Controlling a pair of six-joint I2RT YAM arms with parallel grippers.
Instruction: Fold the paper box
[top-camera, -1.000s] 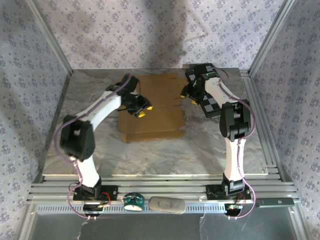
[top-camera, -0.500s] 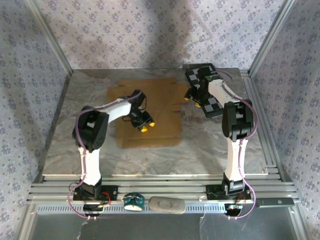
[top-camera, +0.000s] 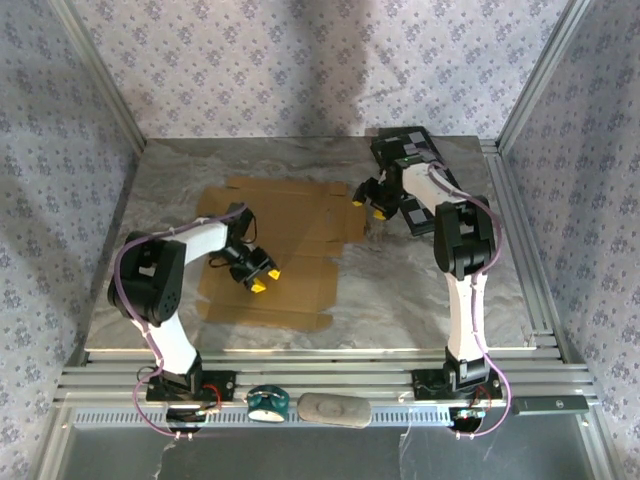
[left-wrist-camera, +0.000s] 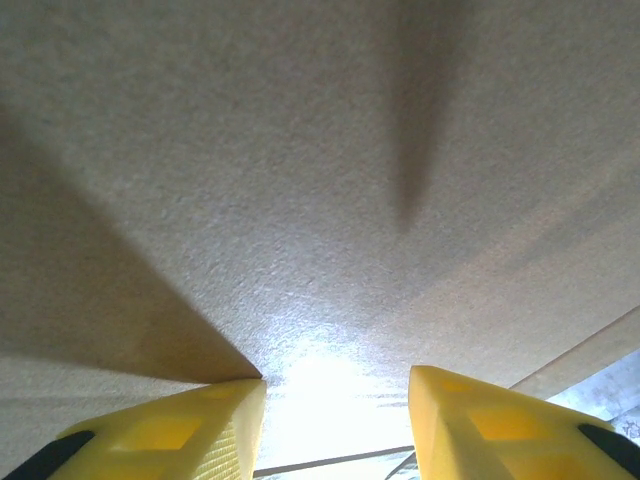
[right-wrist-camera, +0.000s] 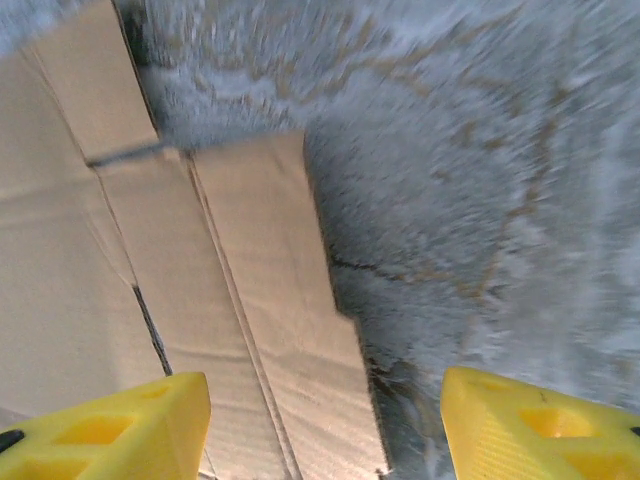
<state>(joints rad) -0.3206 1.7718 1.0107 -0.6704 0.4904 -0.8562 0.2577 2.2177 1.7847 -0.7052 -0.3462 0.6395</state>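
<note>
Count: one paper box (top-camera: 290, 215), two arms, one checkerboard panel (top-camera: 395, 148), two loose bits on the near rail.

Paper box is a flat brown die-cut sheet lying open on the table (top-camera: 420, 300), centre-left and skewed relative to the table edges. No wall or flap is standing up. Creases and cut slots show along its right side.

Left gripper (top-camera: 265, 279) sits low over the near-left part of the sheet. Its two yellow fingers (left-wrist-camera: 170, 430) are partly apart, with a clear gap and nothing between them. The left wrist view has cardboard right up against the tips. Can't tell whether they're touching it or just above it.

Right gripper (top-camera: 368, 205) is at the sheet's far-right edge, between the cardboard and the checkerboard panel. Its two yellow fingers (right-wrist-camera: 110, 420) are spread wide and hold nothing. In the right wrist view, one finger is over cardboard and the other over bare marbled table, with the sheet's stepped edge running between them. That view is motion-blurred.

Checkerboard panel lies flat at the far-right corner, partly under the right arm and apart from the sheet.

On the near rail between the two arm bases there's one teal item (top-camera: 267, 402) and one grey oblong item (top-camera: 334, 409), side by side.
</note>
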